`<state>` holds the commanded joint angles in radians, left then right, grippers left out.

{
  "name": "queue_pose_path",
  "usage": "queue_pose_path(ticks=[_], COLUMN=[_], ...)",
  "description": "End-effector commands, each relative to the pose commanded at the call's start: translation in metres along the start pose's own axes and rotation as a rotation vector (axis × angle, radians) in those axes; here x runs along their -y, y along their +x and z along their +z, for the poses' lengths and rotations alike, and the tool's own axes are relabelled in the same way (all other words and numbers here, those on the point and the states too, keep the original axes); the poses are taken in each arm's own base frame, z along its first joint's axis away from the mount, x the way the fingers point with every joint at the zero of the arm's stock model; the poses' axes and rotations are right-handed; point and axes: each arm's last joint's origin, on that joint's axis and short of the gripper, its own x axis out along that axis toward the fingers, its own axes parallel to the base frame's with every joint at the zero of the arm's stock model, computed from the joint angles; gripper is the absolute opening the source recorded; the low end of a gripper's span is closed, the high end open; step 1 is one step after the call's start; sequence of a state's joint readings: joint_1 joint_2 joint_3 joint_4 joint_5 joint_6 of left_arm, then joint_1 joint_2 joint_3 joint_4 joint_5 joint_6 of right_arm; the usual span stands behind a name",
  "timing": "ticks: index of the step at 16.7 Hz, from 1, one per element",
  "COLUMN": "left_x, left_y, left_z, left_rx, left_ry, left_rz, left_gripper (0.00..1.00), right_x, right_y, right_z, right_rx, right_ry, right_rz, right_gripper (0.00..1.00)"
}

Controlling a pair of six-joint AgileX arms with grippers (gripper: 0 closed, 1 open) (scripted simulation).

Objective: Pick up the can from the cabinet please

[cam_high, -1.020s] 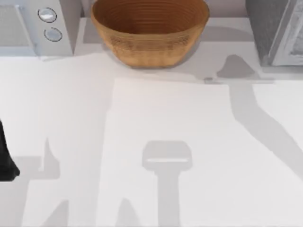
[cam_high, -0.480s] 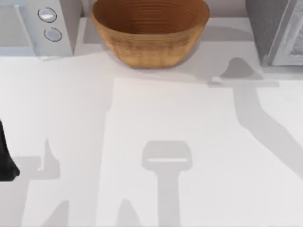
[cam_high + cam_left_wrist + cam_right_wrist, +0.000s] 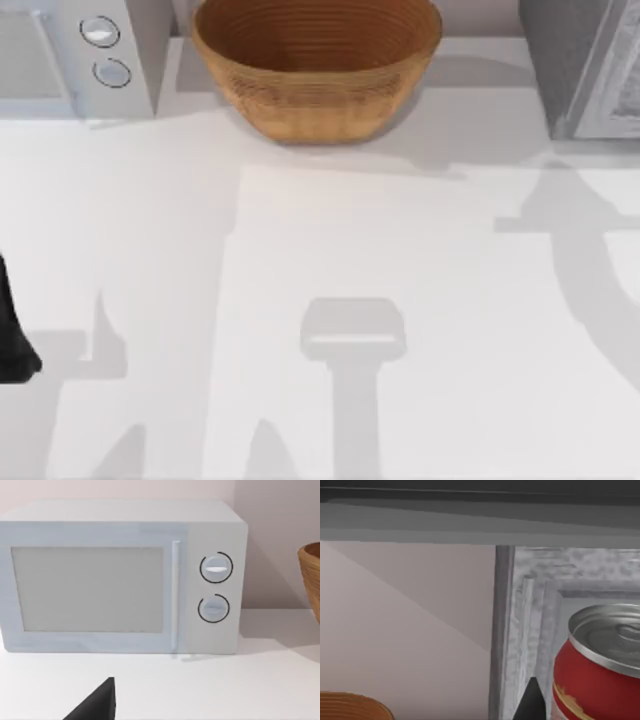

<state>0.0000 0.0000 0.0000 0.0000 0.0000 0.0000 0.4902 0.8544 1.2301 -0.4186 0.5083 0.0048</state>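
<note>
The can point(image 3: 602, 672) is red with a silver top and is held upright in my right gripper in front of the grey cabinet point(image 3: 520, 625), close to the right wrist camera. A dark tip point(image 3: 531, 704) of my right gripper shows just beside the can, at the cabinet's door frame. From above, the cabinet point(image 3: 585, 65) stands at the table's back right corner, and the right arm's shadow point(image 3: 585, 250) falls on the table in front of it. My left arm point(image 3: 10, 335) is parked at the table's left edge, and its dark tip point(image 3: 97, 705) faces the microwave.
A white microwave point(image 3: 70, 55) with two dials stands at the back left. A brown woven basket point(image 3: 315, 65) sits at the back middle, between the microwave and the cabinet. A white table point(image 3: 330, 250) stretches in front of them.
The right arm's shadow on the table has shifted to the right, toward the cabinet. The left arm has not moved.
</note>
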Motion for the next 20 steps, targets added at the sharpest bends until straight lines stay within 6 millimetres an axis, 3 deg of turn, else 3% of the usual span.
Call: queue_pose_path(ticks=[6,9,12,15,20], left_x=[0.000,0.000,0.000,0.000,0.000], left_y=[0.000,0.000,0.000,0.000,0.000], left_z=[0.000,0.000,0.000,0.000,0.000], left_rx=[0.000,0.000,0.000,0.000,0.000], left_ry=[0.000,0.000,0.000,0.000,0.000], left_rz=[0.000,0.000,0.000,0.000,0.000], left_gripper=[1.00,1.00,1.00,1.00,1.00], right_x=[0.036,0.046,0.051,0.055,0.056], right_y=[-0.021,-0.026,-0.027,-0.026,-0.025], right_z=[-0.130,-0.196,-0.248,-0.277,-0.284], right_rx=[-0.013,-0.008,0.006,0.026,0.032], right_ry=[0.011,0.019,0.024,0.026,0.026], right_rz=[0.001,0.004,0.008,0.012,0.013], right_gripper=[0.00,0.00,0.00,0.00,0.00])
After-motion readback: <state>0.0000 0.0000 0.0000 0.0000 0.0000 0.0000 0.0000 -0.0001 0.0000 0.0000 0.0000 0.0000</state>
